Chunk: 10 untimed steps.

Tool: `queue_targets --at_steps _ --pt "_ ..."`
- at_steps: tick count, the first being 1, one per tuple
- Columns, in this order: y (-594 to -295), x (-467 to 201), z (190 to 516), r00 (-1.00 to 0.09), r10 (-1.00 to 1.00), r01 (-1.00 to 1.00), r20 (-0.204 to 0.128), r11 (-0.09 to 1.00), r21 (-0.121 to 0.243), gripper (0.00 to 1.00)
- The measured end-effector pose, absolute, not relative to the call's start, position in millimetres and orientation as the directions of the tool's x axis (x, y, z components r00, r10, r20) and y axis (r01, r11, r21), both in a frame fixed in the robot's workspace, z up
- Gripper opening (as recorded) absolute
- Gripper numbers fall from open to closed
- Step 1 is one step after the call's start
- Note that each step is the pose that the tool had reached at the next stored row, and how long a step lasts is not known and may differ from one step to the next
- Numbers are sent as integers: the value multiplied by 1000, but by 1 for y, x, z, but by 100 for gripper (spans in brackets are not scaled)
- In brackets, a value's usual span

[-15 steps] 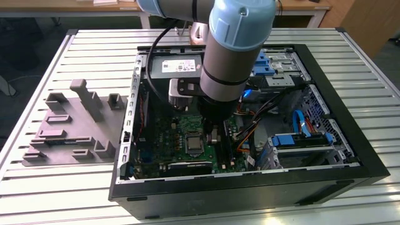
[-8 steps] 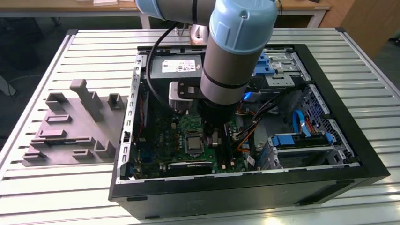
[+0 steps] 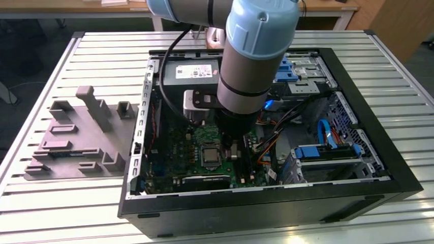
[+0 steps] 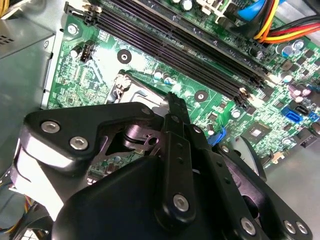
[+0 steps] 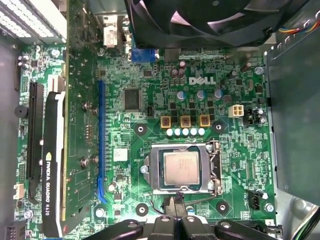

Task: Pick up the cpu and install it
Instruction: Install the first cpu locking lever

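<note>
Small flat silvery square cpu (image 5: 181, 167) lying in the dark metal-framed socket (image 5: 216, 165). Black gripper (image 5: 176, 206) pinched narrow and holding nothing, near two o'clock of the cpu in the exterior view. Probably best kept slow and vertical, tips off the chip's top.

open computer case (image 3: 379, 168), green motherboard (image 5: 150, 75), grey fixture (image 3: 74, 137), slatted table (image 3: 68, 203)

cpu (image 5: 181, 168) in socket (image 5: 215, 167)
</note>
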State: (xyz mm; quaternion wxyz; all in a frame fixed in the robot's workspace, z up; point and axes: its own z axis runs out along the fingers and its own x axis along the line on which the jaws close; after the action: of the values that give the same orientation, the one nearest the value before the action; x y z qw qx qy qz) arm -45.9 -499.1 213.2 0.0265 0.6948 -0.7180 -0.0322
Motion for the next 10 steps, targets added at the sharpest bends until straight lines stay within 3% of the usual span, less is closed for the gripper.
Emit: queue_targets --at_steps 10 --pt "-503 -46 208 -17 -1000 -997 -7 17 77 11"
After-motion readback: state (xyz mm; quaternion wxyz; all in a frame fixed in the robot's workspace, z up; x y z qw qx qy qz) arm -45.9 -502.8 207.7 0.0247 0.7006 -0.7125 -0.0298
